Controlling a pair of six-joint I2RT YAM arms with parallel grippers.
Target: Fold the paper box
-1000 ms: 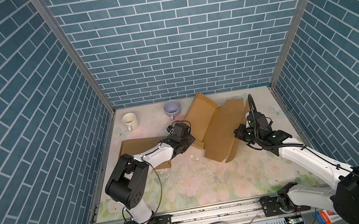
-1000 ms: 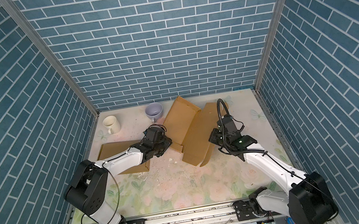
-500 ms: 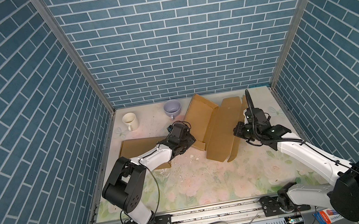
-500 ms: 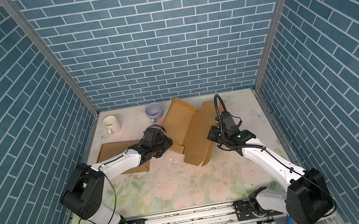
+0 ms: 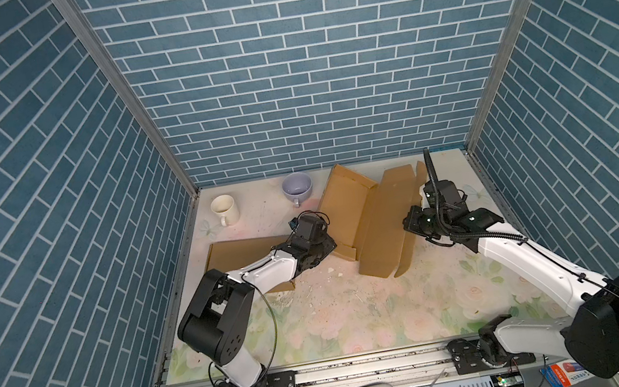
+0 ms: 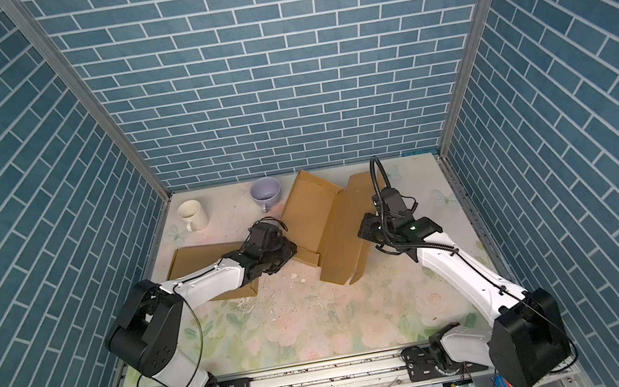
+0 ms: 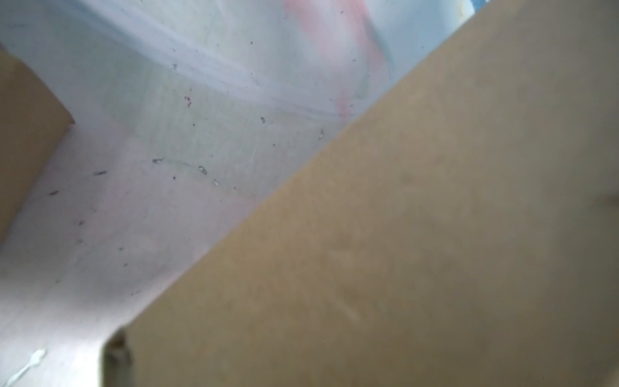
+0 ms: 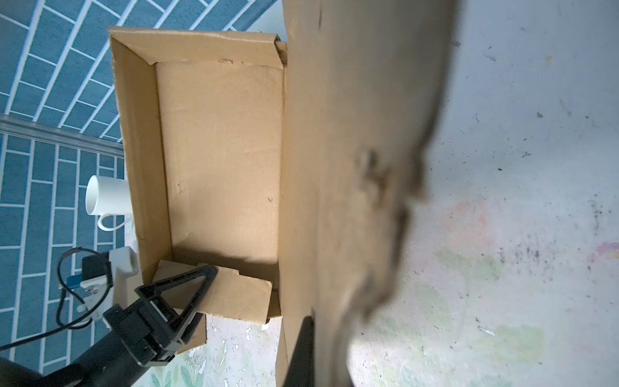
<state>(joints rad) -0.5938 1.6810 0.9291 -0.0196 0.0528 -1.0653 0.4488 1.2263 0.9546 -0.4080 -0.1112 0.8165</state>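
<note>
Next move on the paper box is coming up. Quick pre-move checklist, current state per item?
1. Lid held: the right gripper is shut on the lid panel, which stands tilted. ok
2. Flap held: the left gripper has a finger over the end flap, but how the jaws stand is unreadable. cannot tell
3. End flap folded up: it stands raised at the end of the box. ok
4. Inside of the paper box bare: nothing lies in it. ok
5. The lavender cup is apart from the box: a gap shows, though it sits close to the far corner. ok
</note>
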